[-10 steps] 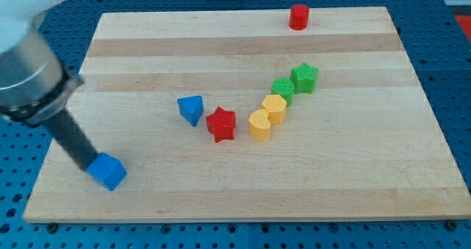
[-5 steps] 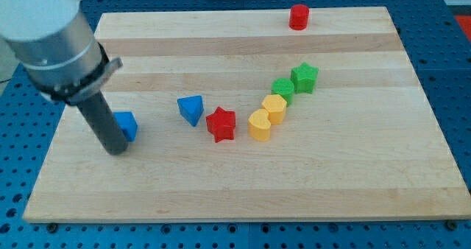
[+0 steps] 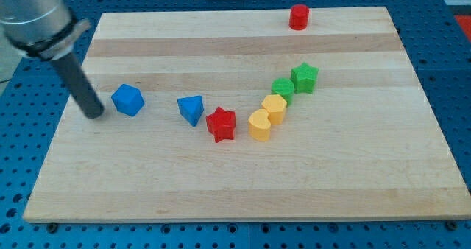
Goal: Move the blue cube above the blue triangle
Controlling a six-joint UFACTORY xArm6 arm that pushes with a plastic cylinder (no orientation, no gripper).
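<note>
The blue cube lies on the wooden board, at the view's left. The blue triangle lies to its right, slightly lower, with a gap between them. My tip rests on the board just left of the blue cube and slightly below it, a small gap apart. The dark rod rises from it toward the view's top left.
A red star lies just off the blue triangle's lower right. Right of it are a yellow heart, a yellow block, a green block and a green star in a diagonal row. A red cylinder stands at the top edge.
The blue cube has moved up the board from near the bottom left to beside the blue triangle's left. My tip has shifted up and left, now apart from the cube.
</note>
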